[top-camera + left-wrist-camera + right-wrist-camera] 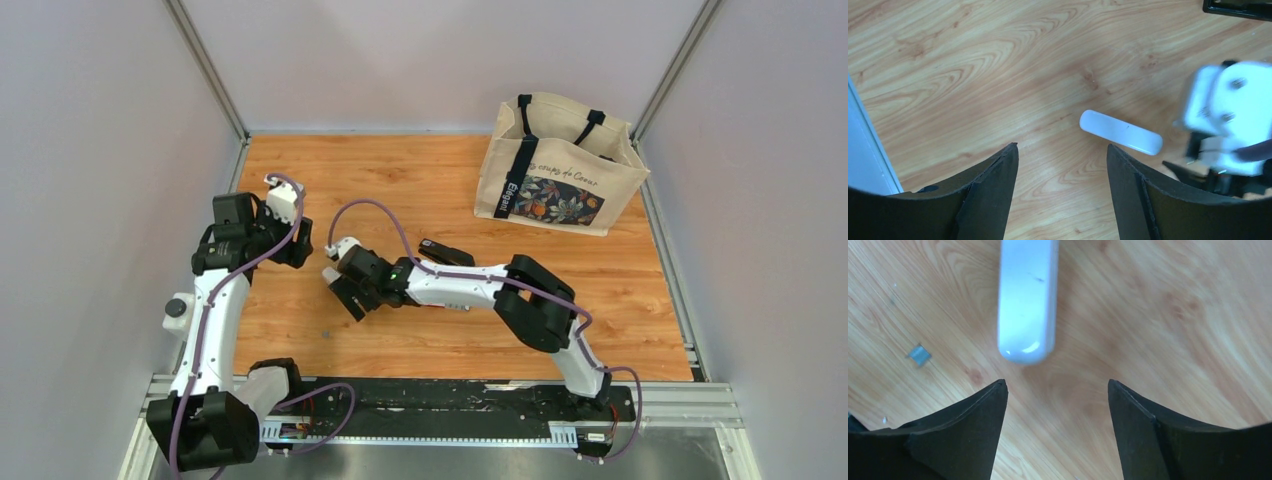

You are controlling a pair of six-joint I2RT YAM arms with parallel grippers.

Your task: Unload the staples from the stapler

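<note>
The black stapler (pixel 445 252) lies mid-table, partly behind my right arm; its edge shows in the left wrist view (pixel 1238 6). A white oblong piece (pixel 1028 300) lies flat on the wood just ahead of my right gripper (pixel 1055 385), which is open and empty. A small grey bit of staples (pixel 919 354) lies to its left. My left gripper (pixel 1063 150) is open and empty, with the white piece (pixel 1120 132) just ahead to its right. In the top view my left gripper (pixel 303 250) and right gripper (pixel 340 288) flank the white piece (pixel 330 252).
A beige tote bag (pixel 560 165) stands at the back right. The right arm's white wrist camera (pixel 1228 115) is blurred close by the left gripper. A grey wall rail (pixel 868 150) runs along the table's left edge.
</note>
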